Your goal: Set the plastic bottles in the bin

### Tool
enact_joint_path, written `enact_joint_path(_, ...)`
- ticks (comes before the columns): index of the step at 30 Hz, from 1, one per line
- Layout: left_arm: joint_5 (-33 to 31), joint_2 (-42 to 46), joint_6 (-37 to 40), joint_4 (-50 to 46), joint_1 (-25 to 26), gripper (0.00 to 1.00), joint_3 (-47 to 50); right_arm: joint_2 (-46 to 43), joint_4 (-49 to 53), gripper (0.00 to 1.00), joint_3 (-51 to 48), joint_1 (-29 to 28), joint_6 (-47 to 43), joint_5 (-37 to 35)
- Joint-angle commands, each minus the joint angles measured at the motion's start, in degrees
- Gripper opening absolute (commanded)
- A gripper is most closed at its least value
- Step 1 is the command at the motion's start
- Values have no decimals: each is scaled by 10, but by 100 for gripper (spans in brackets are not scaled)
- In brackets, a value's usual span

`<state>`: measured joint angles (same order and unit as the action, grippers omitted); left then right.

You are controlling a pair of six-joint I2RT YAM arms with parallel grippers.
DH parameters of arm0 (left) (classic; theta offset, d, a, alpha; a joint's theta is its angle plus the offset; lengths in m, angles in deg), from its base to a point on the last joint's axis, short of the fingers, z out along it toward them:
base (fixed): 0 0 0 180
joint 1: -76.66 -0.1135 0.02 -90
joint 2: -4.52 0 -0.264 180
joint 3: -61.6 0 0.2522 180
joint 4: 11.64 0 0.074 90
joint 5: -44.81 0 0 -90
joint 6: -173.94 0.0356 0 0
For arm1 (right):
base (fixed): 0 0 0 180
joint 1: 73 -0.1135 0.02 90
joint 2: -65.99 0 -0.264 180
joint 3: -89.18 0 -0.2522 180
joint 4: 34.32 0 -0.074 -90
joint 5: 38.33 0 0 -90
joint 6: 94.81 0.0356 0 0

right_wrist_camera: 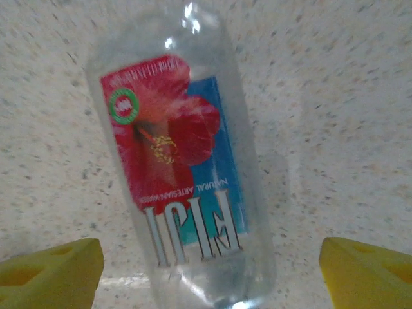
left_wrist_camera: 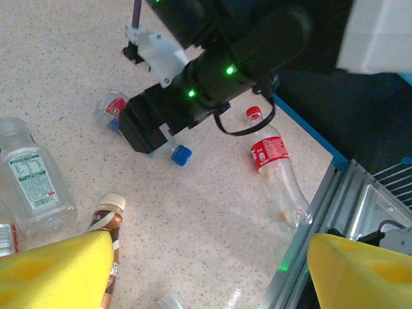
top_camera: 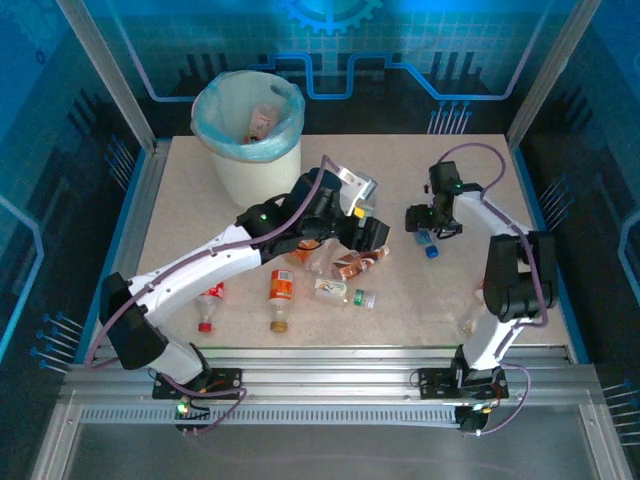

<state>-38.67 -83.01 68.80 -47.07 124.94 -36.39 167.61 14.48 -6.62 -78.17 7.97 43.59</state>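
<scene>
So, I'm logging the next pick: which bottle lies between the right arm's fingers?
The clear Fiji bottle with the red flower label, lying flat between the right yellow fingers. The other bottles lie apart, nothing flanking them.

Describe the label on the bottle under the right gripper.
The label shows a red flower on blue with white lettering, clearest in the right wrist view.

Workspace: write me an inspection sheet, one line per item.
Surface: speckled beige table, bottles scattered mid-table.
Job's things: bin far left, a labelled item inside; Fiji bottle, orange-label bottle and red-label bottle lie outside it.
Clutter: other bottles mid-table, including a brown one and a clear one with a green-and-white label.
End effectors: left end effector open, empty; right end effector open, straddling the Fiji bottle.
Cables: purple cables along both arms, no snag seen.
Surroundings: blue-lit panels, aluminium frame.
</scene>
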Motion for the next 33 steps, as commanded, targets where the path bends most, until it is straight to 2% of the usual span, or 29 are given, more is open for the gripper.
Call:
enact_joint_path(1,8,-3,-23,-5,1,80,-25,30,-7,85,-7,6,-13,20)
enact_joint_path(5,2,-11,-28,-17,1,80,-28,49,-12,77,-9,6,-13,28)
enact_joint_path(8,1,-18,-40,-15,1,80,-26,50,-7,64,-7,5,-21,36)
enact_joint_path(12,7,-32,-53,-8,1,80,-30,30,3,57,-11,4,-27,35)
enact_joint_path(17,0,-50,-43,-1,0,80,-46,-19,15,55,-23,-4,-20,37)
enact_joint_path(23,-11,-81,-35,11,-10,82,-87,-108,34,55,-28,-49,-2,55)
enact_joint_path(26,16,-90,-59,16,-38,84,-110,-166,22,55,-38,-85,6,79)
enact_joint_path(33,111,-70,-161,47,-159,84,-114,-272,-21,54,-45,-165,3,151)
